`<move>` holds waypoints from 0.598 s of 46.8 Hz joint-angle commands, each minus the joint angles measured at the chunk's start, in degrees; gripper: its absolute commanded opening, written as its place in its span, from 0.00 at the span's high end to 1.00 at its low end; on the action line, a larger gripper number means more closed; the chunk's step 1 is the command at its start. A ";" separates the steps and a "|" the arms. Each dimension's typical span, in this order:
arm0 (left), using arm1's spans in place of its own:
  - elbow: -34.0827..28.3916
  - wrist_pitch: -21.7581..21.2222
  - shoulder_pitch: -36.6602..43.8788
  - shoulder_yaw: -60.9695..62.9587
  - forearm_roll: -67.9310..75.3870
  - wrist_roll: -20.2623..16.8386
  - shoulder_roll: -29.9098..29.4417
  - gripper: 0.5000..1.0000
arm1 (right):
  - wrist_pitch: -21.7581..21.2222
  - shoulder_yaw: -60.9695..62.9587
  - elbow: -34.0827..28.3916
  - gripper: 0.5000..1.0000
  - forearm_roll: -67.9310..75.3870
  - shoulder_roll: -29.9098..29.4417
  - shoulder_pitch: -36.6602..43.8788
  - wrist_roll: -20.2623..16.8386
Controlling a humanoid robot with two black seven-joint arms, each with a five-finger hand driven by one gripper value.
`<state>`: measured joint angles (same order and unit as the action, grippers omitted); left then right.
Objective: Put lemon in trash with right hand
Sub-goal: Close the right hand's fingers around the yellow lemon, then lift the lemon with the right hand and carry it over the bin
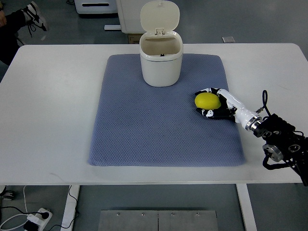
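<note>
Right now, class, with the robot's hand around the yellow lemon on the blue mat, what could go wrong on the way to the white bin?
1. The round yellow lemon is only cupped by the right hand and could roll out when lifted.
2. The small white trash bin has a narrow mouth; a loose drop might miss.
3. Its raised flip lid stands behind the opening; a bump might close it.

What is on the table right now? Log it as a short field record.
lemon: yellow, on the mat, right of the bin
right hand: fingers wrapped around the lemon, low on the mat
trash bin: white, upright at the mat's far edge, lid flipped open
mat: blue-grey, centred on the white table
left hand: not in view
task status: lemon not yet in the bin
</note>
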<state>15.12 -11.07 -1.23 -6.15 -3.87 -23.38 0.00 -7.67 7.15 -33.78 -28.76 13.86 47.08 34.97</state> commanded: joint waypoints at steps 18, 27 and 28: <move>0.00 0.00 0.00 0.00 0.00 0.00 0.00 0.00 | -1.29 0.24 -0.32 1.00 0.20 2.22 6.09 -2.36; 0.00 0.00 0.00 0.00 0.00 0.00 0.00 0.00 | -3.23 0.68 -0.32 1.00 1.34 4.95 10.75 -5.70; 0.00 0.00 0.00 0.00 0.00 0.00 0.00 0.00 | -3.31 0.68 -0.32 1.00 1.43 5.12 11.27 -6.05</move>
<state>15.11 -11.07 -1.23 -6.16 -3.87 -23.38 0.00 -10.64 7.81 -34.10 -27.72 18.50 57.03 29.88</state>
